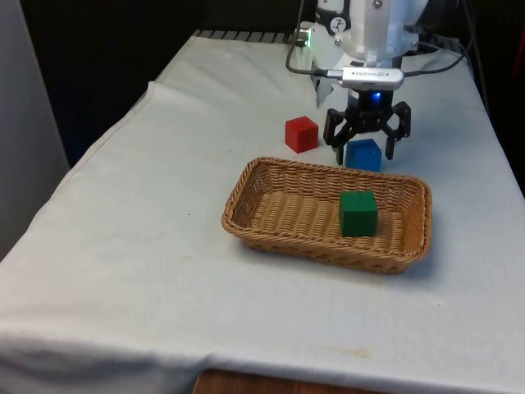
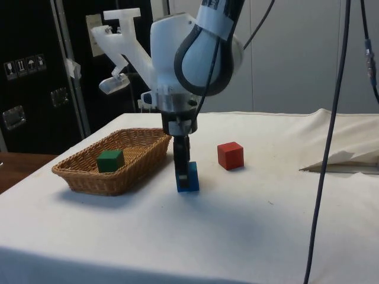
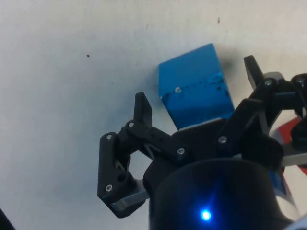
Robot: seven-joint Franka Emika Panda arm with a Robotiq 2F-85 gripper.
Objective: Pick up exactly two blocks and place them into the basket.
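The blue block (image 1: 363, 154) sat on the counter (image 1: 164, 246) between the spread jaws (image 1: 366, 138), neither finger clearly touching it. The wicker basket (image 1: 246, 185) lay just beside the jaws, holding a green block (image 1: 358, 213); a red block (image 1: 301, 134) stood near them on the other side.

You get even, bright overhead light on the white surface (image 1: 148, 246), with no strong glare. The basket (image 2: 89, 177) throws a soft shadow on the cloth in the side view. In the wrist view the gripper (image 3: 196, 91) looks sharp and close, while the cloth beyond is slightly soft.
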